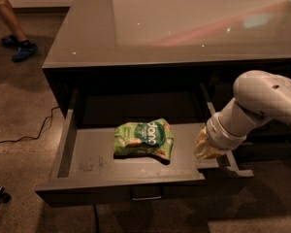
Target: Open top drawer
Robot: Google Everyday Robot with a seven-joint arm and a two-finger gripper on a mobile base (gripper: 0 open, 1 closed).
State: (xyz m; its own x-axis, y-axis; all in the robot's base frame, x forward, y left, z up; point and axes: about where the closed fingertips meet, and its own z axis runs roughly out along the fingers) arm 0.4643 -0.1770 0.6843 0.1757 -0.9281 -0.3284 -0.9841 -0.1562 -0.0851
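The top drawer (92, 155) stands well out; the gripper (206, 147), at its right wall, nearly closed, should lift clear without nudging it.

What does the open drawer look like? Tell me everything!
The top drawer is dark grey, wide and shallow, pulled far out from under the counter. Its floor is lighter grey and scuffed. A small loop handle sits in the middle of its flat front. A green snack bag lies inside, and the gripper sits at its right side wall.
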